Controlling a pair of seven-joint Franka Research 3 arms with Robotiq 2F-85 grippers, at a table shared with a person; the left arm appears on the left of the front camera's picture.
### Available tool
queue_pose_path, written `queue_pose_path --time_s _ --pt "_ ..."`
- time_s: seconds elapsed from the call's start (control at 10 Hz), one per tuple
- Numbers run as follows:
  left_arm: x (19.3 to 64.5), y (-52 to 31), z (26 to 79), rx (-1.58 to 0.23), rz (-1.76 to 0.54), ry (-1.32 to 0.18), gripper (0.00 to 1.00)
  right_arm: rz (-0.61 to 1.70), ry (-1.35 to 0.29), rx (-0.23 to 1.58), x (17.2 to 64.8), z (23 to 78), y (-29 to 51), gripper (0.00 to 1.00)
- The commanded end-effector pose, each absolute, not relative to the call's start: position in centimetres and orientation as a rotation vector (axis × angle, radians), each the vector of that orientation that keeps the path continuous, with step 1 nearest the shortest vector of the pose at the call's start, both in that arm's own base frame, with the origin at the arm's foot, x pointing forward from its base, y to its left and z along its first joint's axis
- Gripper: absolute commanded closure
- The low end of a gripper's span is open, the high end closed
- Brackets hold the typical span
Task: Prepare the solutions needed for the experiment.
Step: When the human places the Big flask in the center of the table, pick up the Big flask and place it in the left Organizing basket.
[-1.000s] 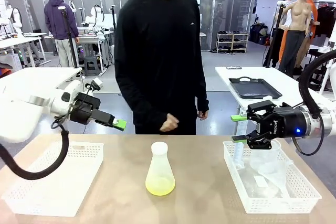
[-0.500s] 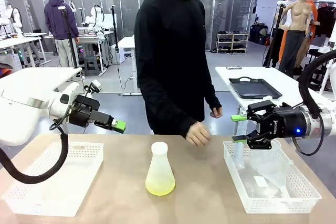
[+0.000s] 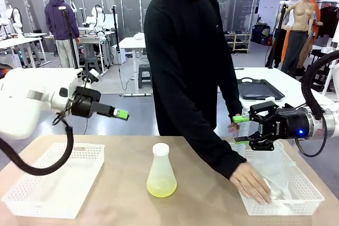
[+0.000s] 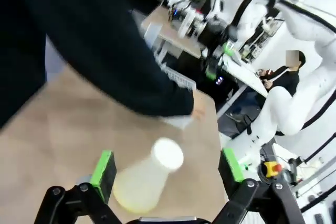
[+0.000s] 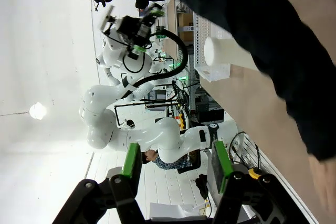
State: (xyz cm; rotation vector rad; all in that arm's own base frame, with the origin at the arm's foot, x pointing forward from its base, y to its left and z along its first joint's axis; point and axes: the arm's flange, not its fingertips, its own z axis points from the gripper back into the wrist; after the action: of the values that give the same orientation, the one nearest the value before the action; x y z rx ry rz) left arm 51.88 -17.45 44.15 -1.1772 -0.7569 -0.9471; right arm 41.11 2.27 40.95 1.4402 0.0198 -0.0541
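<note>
**Yellow-green solution sits mid-desk while a hand reaches into the right basket**

The pale solution [image 3: 161, 187] lies shallow in the bottom of a translucent white conical flask [image 3: 160, 165]. The flask stands upright at the middle of the desk [image 3: 122, 199], between two white baskets and touching neither.

The left fingers [image 3: 121, 114] hang in the air above the far side of the left basket [image 3: 58, 183], spread wide with nothing in them. In the left wrist view the flask [image 4: 152, 174] appears blurred beyond them.

The right fingers [image 3: 241, 119] hover over the far left corner of the right basket [image 3: 310, 197], partly open and empty.

A person in a black sleeve [image 3: 212, 146] reaches over the desk. One hand [image 3: 253, 182] is inside the right basket, on what looks like clear plastic labware, though it is hard to make out.
</note>
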Motion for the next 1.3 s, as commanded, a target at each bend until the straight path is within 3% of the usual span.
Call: queue_pose_path --time_s 0.0,0.2,0.3,0.8,1.0,1.2 --pt "57.2 -20.0 42.1 -1.139 -1.188 -0.944 0.0 -0.049 0.017 1.447 41.1 41.1 2.3 0.32" --pt "59.5 -20.8 40.7 -1.263 -1.15 -0.903 0.0 -0.049 0.017 1.447 41.1 41.1 2.3 0.32" --pt "52.6 -18.9 45.1 -1.16 -1.121 -0.908 0.0 -0.049 0.017 1.447 41.1 41.1 2.3 0.32" --pt "53.0 -18.6 45.2 -1.175 -1.126 -0.931 0.0 -0.049 0.017 1.447 41.1 41.1 2.3 0.32" --pt "57.2 -21.6 44.4 -1.104 -1.313 -1.175 0.0 -0.049 0.017 1.447 41.1 41.1 2.3 0.32" --pt "59.6 -23.0 42.8 -0.922 -1.455 -1.251 0.0 -0.049 0.017 1.447 41.1 41.1 2.3 0.32"
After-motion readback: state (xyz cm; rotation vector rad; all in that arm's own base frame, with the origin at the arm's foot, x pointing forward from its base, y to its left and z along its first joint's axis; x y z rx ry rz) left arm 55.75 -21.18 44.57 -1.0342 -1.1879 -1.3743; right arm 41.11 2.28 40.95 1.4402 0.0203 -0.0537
